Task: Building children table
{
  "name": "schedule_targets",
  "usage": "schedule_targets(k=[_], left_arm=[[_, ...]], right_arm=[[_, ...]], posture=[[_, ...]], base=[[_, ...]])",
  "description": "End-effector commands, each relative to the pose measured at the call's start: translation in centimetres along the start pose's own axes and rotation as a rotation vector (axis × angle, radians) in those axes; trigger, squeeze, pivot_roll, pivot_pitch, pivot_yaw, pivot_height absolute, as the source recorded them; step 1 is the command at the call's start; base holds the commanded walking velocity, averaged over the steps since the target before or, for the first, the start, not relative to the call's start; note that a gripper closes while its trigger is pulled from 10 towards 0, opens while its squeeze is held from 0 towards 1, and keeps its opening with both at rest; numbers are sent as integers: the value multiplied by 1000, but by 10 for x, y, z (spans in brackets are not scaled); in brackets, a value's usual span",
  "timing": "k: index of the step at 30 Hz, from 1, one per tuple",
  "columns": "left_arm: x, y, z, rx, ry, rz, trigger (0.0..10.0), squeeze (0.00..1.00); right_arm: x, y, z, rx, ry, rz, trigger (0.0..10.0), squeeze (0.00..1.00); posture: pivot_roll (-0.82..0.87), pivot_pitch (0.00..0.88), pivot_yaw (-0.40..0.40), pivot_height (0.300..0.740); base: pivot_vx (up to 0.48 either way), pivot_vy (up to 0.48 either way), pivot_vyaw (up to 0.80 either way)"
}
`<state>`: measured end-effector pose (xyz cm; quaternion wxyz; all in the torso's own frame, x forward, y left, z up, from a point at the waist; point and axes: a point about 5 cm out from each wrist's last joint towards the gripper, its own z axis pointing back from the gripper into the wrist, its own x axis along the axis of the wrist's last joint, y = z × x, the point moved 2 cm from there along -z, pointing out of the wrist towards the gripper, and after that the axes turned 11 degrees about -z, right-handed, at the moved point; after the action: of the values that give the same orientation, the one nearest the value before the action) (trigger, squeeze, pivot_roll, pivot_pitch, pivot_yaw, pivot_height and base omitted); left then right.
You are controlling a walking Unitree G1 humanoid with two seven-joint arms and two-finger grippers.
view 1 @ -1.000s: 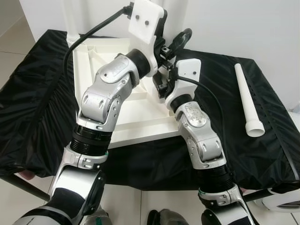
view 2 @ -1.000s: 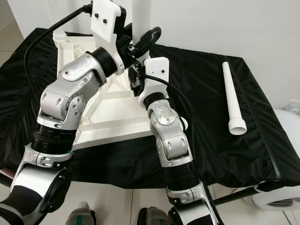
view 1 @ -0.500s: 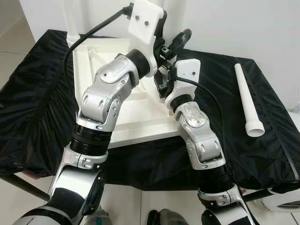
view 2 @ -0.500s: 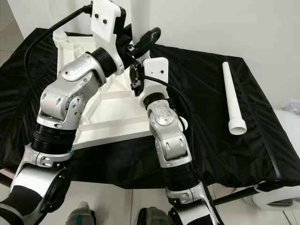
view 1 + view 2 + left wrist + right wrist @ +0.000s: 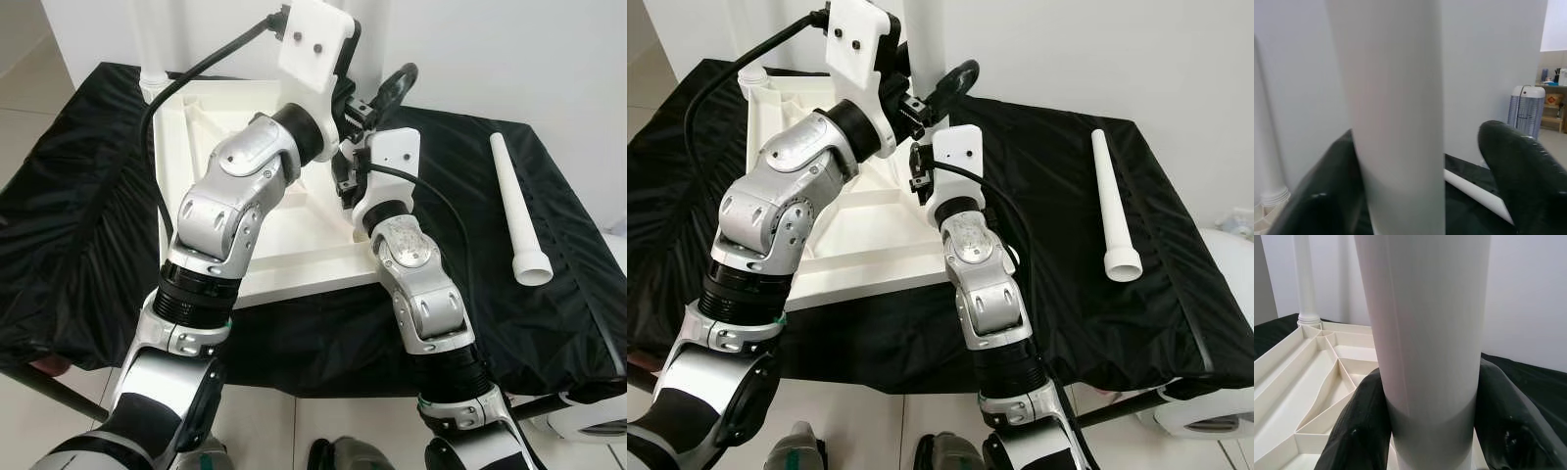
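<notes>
Both grippers around one upright table leg

Head views: the inverted tabletop (image 5: 284,255) lies on the black cloth, a spare leg (image 5: 516,211) far right. Left wrist: the left gripper (image 5: 1420,181) stands open, one finger touching the upright leg (image 5: 1396,98). Right wrist: the right gripper (image 5: 1430,431) clamps its base; you likely have light, stiff, slick plastic, so grip low.

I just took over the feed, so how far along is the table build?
Done: one leg stands upright in a far corner of the upturned tabletop. In hand: both grippers are at a second upright leg, the right gripper clamped on it, the left gripper with a gap on one side. Left: a loose leg on the black cloth.
</notes>
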<state>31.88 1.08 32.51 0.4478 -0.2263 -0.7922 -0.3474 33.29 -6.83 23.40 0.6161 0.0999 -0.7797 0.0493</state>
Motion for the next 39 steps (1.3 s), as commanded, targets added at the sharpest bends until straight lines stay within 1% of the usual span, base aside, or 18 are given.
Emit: schedule_targets(k=[1, 5, 6, 7, 8, 9, 11, 14, 15, 17, 20, 24, 26, 34, 36, 37, 38, 39], left_arm=[[5, -11, 1, -75, -20, 1, 10000, 1000], [4, -14, 3, -97, -14, 18, 10000, 1000], [3, -14, 6, -105, -9, 38, 10000, 0], [3, -14, 8, -109, -6, 52, 10000, 0], [2, -12, 10, -102, -7, 97, 10000, 0], [2, -12, 10, -102, -7, 97, 10000, 0], [2, -8, 15, -92, -20, 145, 10000, 0], [2, -6, 18, -87, -25, 159, 10000, 0], [1, -3, 21, -77, -25, 175, 10000, 0], [-8, 3, 27, -58, 9, 180, 10000, 0], [-14, 6, 31, -44, 33, 176, 10000, 0], [-33, 9, 42, -19, 119, 147, 10000, 0], [-46, 3, 47, -42, 175, 131, 10000, 0], [-63, -13, 53, -99, 246, 157, 10000, 0], [-92, -34, 59, -177, 382, 152, 10000, 0], [-92, -34, 59, -177, 382, 152, 10000, 0], [-103, -41, 62, -202, 430, 152, 10000, 0], [-103, -41, 62, -202, 430, 152, 10000, 0]], right_arm=[[-5, -6, 1, -32, 25, -23, 10000, 0], [-7, -9, 1, -47, 30, -34, 10000, 0], [-6, -12, 0, -64, 26, -46, 10000, 0], [-6, -14, 0, -77, 22, -56, 10000, 0], [-5, -16, 0, -90, 17, -61, 10000, 0], [-5, -16, 0, -90, 17, -61, 10000, 0], [-4, -22, -1, -122, 10, -74, 10000, 0], [-3, -26, -1, -141, 6, -82, 10000, 0], [-3, -31, -1, -163, 4, -91, 10000, 0], [-2, -43, -1, -193, -8, -103, 10000, 0], [-1, -48, -1, -205, -16, -105, 10000, 0], [0, -60, -1, -223, -31, -97, 10000, 0], [2, -66, -1, -227, -44, -94, 10000, 0], [8, -68, -1, -196, -73, -107, 10000, 0], [7, -69, -1, -185, -74, -102, 10000, 0], [7, -69, -1, -185, -74, -102, 10000, 0], [7, -70, -2, -182, -73, -102, 10000, 0], [7, -70, -2, -182, -73, -102, 10000, 0]], posture=[[37, 0, -81, 740], [40, 2, -82, 740], [39, 6, -80, 740], [39, 6, -80, 740], [39, 9, -77, 740], [39, 9, -77, 740], [40, 13, -75, 740], [40, 13, -74, 740], [40, 14, -72, 740], [41, 15, -73, 740], [42, 17, -74, 740], [41, 17, -75, 740], [40, 17, -77, 740], [37, 17, -78, 740], [40, 17, -80, 740], [40, 17, -80, 740], [40, 17, -81, 740], [40, 17, -81, 740]], base=[[0, 0, 0], [0, 0, 0], [0, 0, 0], [0, 0, 0], [0, 0, 0], [0, 0, 0], [0, 0, 0], [0, 0, 0], [0, 0, 0], [0, 0, 0], [0, 0, 0], [0, 0, 0], [0, 0, 0], [0, 0, 0], [0, 0, 0], [0, 0, 0], [0, 0, 0], [0, 0, 0]])
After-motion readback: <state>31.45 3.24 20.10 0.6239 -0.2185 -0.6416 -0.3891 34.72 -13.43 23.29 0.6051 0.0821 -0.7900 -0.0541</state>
